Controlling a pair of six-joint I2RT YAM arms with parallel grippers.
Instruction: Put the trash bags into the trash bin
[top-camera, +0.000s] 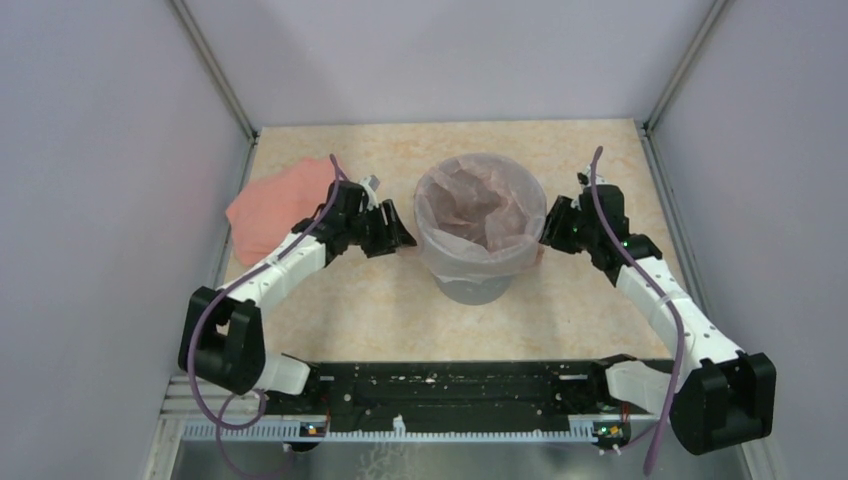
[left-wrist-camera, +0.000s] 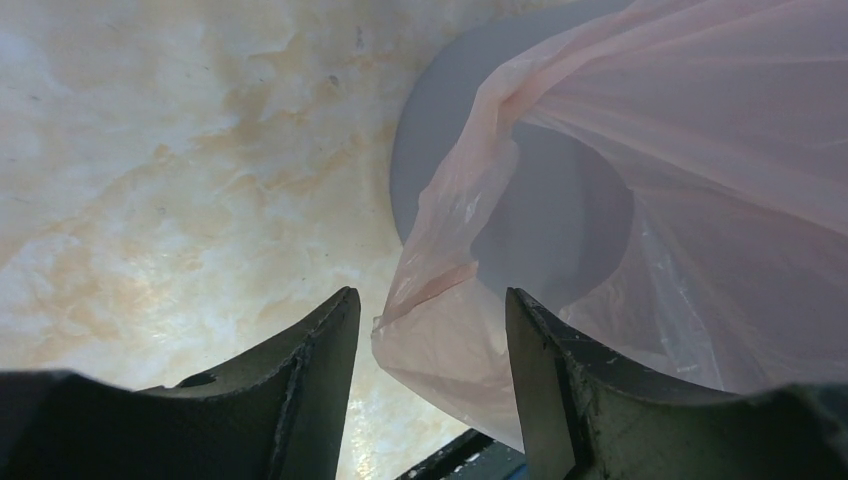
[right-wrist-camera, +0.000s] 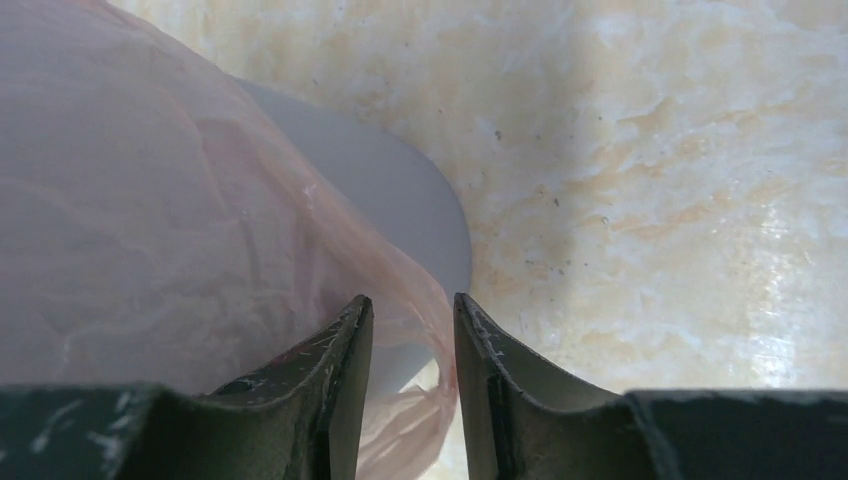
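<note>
Upright mid-frame, mouth up: trash bin (top-camera: 478, 285) lined with a trash bag (top-camera: 480, 205). Left gripper (top-camera: 405, 240) at left — gaping, empty; right gripper (top-camera: 545, 235) opposite — narrowly parted, film seemingly unpinched.

The trash bin (top-camera: 478, 287) sits mid-table (top-camera: 400, 315), with the trash bag (top-camera: 480, 205) in it and folded over its rim. The left gripper (top-camera: 405, 238) is just left of it, the right gripper (top-camera: 545, 236) just right. A flat heap (top-camera: 270, 205) lies back-left.

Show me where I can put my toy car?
Bare table lies in front of the trash bin and behind it. Crowded beside the bin: left fingers, right fingers, pink folded pile.
</note>
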